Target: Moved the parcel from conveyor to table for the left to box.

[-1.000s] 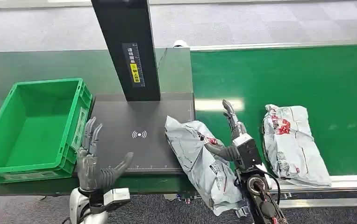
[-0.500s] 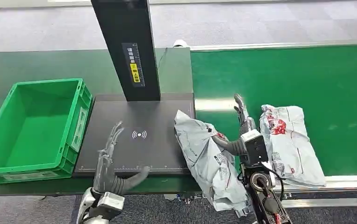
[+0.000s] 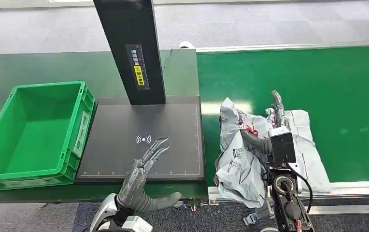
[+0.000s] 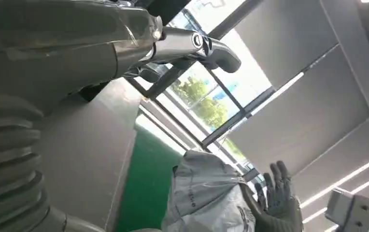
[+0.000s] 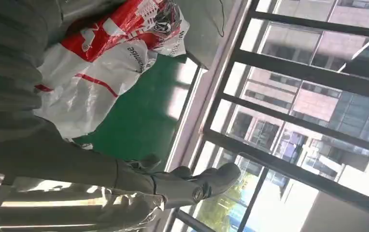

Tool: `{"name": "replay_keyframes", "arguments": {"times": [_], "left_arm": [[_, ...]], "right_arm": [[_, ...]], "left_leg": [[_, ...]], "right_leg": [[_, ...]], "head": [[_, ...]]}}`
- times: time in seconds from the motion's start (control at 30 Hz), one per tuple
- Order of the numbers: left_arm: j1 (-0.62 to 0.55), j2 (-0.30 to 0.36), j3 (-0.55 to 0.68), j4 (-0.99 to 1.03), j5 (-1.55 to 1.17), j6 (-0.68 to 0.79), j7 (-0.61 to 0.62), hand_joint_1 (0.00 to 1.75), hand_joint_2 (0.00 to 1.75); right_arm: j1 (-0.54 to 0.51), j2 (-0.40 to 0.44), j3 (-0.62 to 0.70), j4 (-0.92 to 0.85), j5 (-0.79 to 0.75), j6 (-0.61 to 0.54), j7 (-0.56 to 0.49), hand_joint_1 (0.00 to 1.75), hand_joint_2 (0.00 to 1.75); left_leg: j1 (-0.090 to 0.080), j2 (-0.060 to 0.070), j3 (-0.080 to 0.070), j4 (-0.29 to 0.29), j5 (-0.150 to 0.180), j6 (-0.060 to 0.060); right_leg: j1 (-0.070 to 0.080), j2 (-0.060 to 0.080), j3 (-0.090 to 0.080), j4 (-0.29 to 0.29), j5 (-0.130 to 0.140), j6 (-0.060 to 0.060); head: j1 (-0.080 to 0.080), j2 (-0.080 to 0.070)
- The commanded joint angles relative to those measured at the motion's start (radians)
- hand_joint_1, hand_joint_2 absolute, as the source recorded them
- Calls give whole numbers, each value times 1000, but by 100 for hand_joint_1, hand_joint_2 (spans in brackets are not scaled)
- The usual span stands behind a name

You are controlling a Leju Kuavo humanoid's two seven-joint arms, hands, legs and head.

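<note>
A crumpled grey parcel (image 3: 233, 162) lies at the left end of the green conveyor (image 3: 318, 72), and its lower end hangs over the front edge. My right hand (image 3: 269, 135) holds it, thumb across its front and fingers (image 3: 276, 104) pointing up behind it. The left wrist view shows the same parcel (image 4: 206, 198) with the right hand (image 4: 276, 198) behind it. My left hand (image 3: 141, 181) hovers open over the front edge of the black scanning mat (image 3: 124, 121), fingers stretched towards the parcel. It holds nothing.
A second grey parcel (image 3: 310, 145) lies on the conveyor just right of the held one, partly under it. A green crate (image 3: 85, 116) stands at the table's left. A black post (image 3: 129, 48) rises behind the mat.
My right hand has moved right with the parcel, from the table's edge onto the conveyor end and against the second parcel. My left hand has swung right from beside the crate to the mat's front.
</note>
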Motion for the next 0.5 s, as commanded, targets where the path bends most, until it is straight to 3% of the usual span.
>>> {"name": "replay_keyframes", "arguments": {"times": [0.03, 0.27, 0.37, 0.43, 0.5], "left_arm": [[-23, 25, -45, 11, -5, -4, -1, 0, 175], [-16, -15, 78, -61, 31, 348, -85, 0, 175], [-29, -32, 135, -74, 112, 493, -141, 0, 175], [-37, -24, 136, -91, 150, 534, -141, 0, 175], [-12, -64, 201, -176, 128, 534, -141, 0, 175]], "right_arm": [[-21, 14, -37, 8, 5, 8, 5, 0, 175], [-65, 41, 48, 114, 43, 128, -40, 0, 175], [-180, 34, 142, 218, 63, 136, -68, 0, 175], [-249, 40, 176, 274, 62, 142, -65, 0, 175], [-346, 58, 224, 384, 67, 148, -74, 0, 175]], "left_leg": [[0, -1, 1, -1, 0, 2], [1, 2, 1, 0, 0, 2], [0, 3, 0, 0, 0, 2], [0, 7, 0, 1, -1, 2], [0, 5, 0, 1, 0, 2]], "right_leg": [[1, -1, 2, -1, 0, -3], [1, 1, 0, -1, 0, -3], [1, 3, 0, 0, 1, -3], [1, 6, -2, 1, 2, -3], [1, 4, -1, 0, 2, -3]], "head": [[0, 0], [0, 0], [0, 0], [-1, 0], [0, 0]]}}
